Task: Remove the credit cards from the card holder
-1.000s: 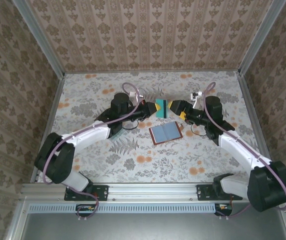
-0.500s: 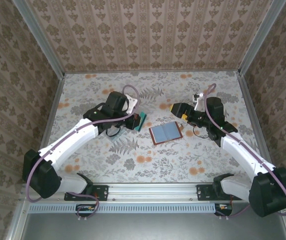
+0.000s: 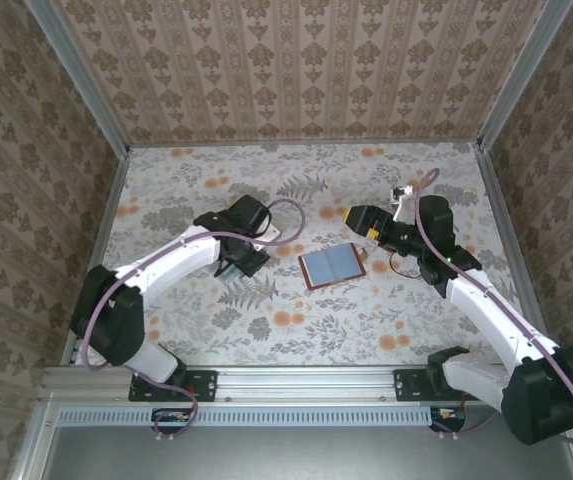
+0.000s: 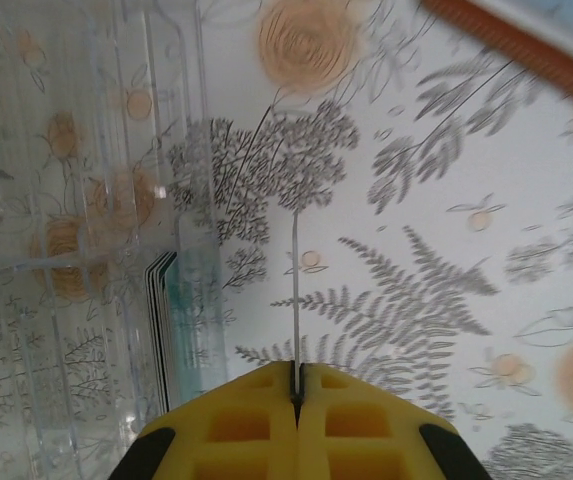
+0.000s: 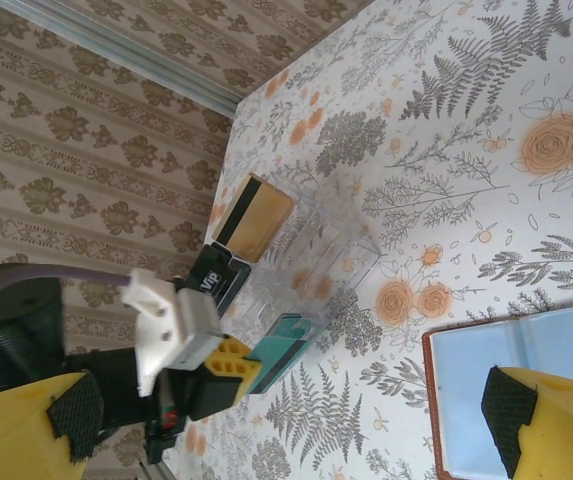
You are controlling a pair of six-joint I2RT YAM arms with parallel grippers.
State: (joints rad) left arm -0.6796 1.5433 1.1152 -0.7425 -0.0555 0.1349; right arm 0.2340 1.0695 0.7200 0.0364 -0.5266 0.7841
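1. Count: three thin plastic rectangular credit cards, one card holder, one tray, two grippers.
2. The cards are one teal-green card (image 5: pixel 284 345), one orange-tan card (image 5: pixel 256 218) with a dark stripe, and one black card (image 5: pixel 216 278) with pale lettering.
3. The reddish-brown leather folding card holder (image 3: pixel 332 266) lies open and flat at the centre of the top view. Its grey-blue pockets face up.
4. The clear plastic tray (image 5: pixel 321 250), which has ribbed compartments, rests on the floral-print table (image 3: pixel 266 330). It lies left of the card holder, near it but apart.
5. Left gripper (image 4: pixel 296 370): the yellow fingers are pressed together, pinching the teal-green card by one long edge.
6. In the left wrist view this card shows edge-on as a thin line. It rises from the fingers at bottom centre, just right of the tray wall.
7. In the right wrist view the card's free end reaches the tray's lower corner. Whether it sits inside the wall cannot be told.
8. The orange-tan card and the black card stand tilted at the tray's upper-left side, apart from both grippers.
9. Right gripper (image 3: pixel 360 218): the fingers are spread wide and grip nothing. In the top view it hovers just to the upper right of the card holder.
10. In the right wrist view a corner of the card holder lies at the lower right, beside one black finger pad.
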